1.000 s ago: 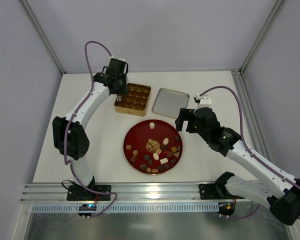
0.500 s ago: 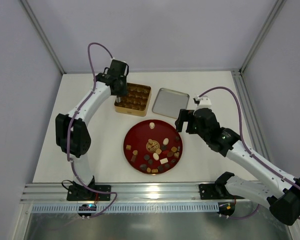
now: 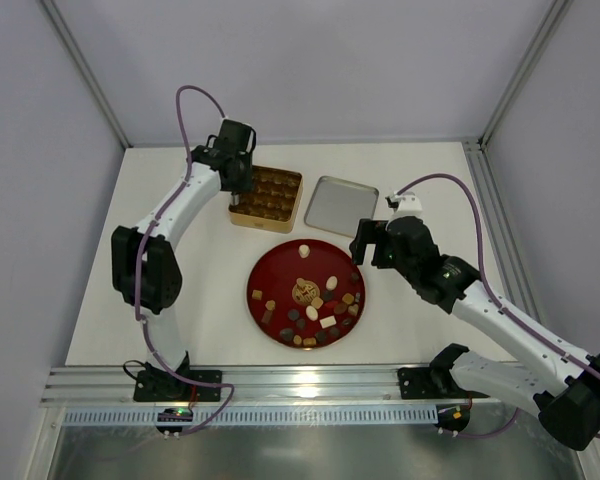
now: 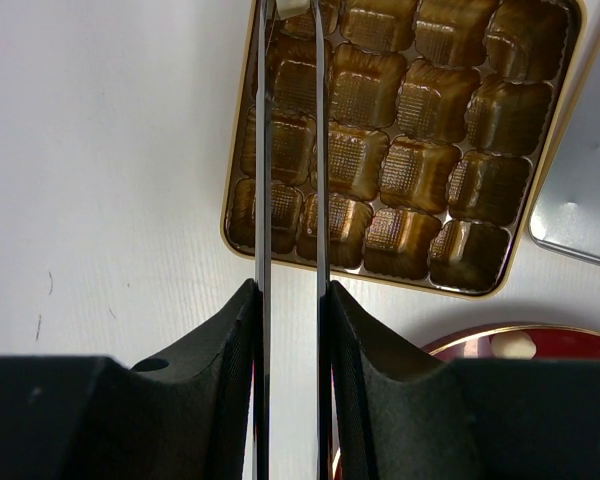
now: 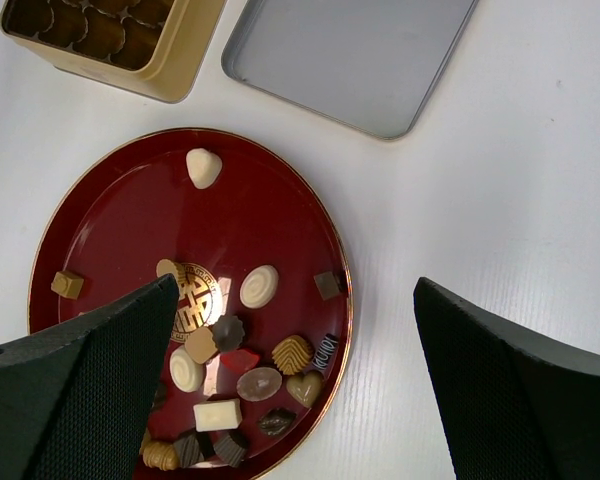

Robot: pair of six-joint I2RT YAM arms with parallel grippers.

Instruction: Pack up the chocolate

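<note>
Step in hand, as I read it: dropping one sweet into the tin (image 4: 380, 281). L gripper (image 4: 292, 12) hangs over the tin's left-hand column of cells. Its fingers are only a thin slot apart and look clamped on a cream-white piece (image 4: 292, 6), which is right at the edge of the L wrist view. I can't tell if that piece is seated in a cell yet.

R gripper (image 5: 295, 290) has its jaws spread wide w/ nothing in them. It hovers on the near-right side of the tin, above the red plate (image 5: 130, 230).

The rest of the chocolate (image 5: 292, 353) is on that plate, which sits just on the near side of the tin. Most of it is bunched at the plate's edge away from the tin, w/ a lone cream piece on the edge nearest the tin.

The job looks early. Every tin cell I can see is a bare ribbed gold-brown cup. The lid (image 3: 340, 205) lies grey side up, just right of the tin.

Next move, my guess:
- get the tips low and centred over one cup
- let go and lift straight up so the fingers don't snag the liner
- have either arm fetch another piece from the plate

The sweets are tiny mixed shapes (ovals, squares, a heart, ribbed shells) in dark brown, caramel and cream. Some touch each other, so a crowded pick prob needs care.
</note>
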